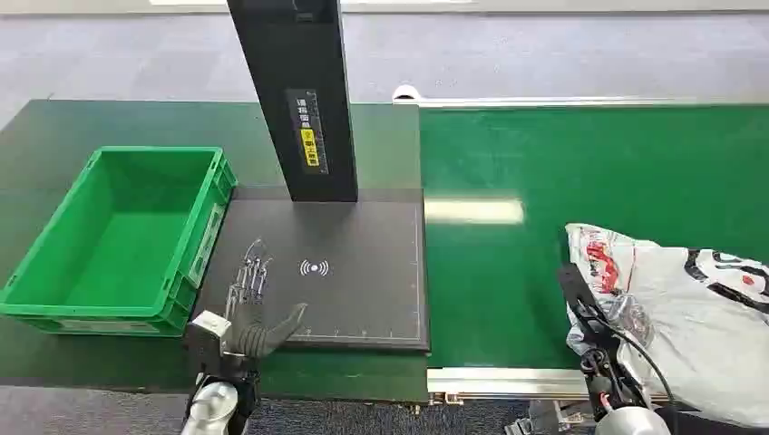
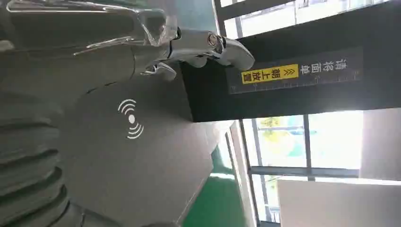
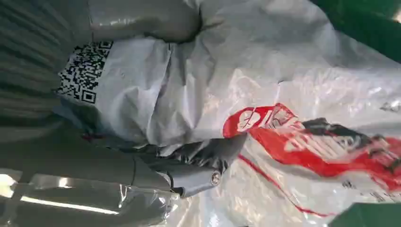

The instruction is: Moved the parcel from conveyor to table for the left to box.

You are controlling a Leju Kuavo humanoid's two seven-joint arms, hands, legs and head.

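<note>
Parcel (image 1: pixel 689 308) on conveyor (image 1: pixel 544 163), in right hand (image 1: pixel 594 313)

Likely a parcel-sorting site: green conveyor (image 1: pixel 589 172), scanner pad (image 1: pixel 363 272).

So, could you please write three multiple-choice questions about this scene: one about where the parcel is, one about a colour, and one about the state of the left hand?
1. Where does the parcel lie?
A. in the crate
B. on the conveyor belt
C. on the black scanner pad

2. What colour is the crate?
A. green
B. blue
C. grey

3. In what state is the left hand?
A. holding the parcel
B. holding the crate's rim
C. open, holding nothing

Answers:
1 B: the head view shows the white bag on the green conveyor belt, with the right hand at it.
2 A: its walls and floor are green.
3 C: its fingers are spread over the scanner pad with nothing in them.
</note>
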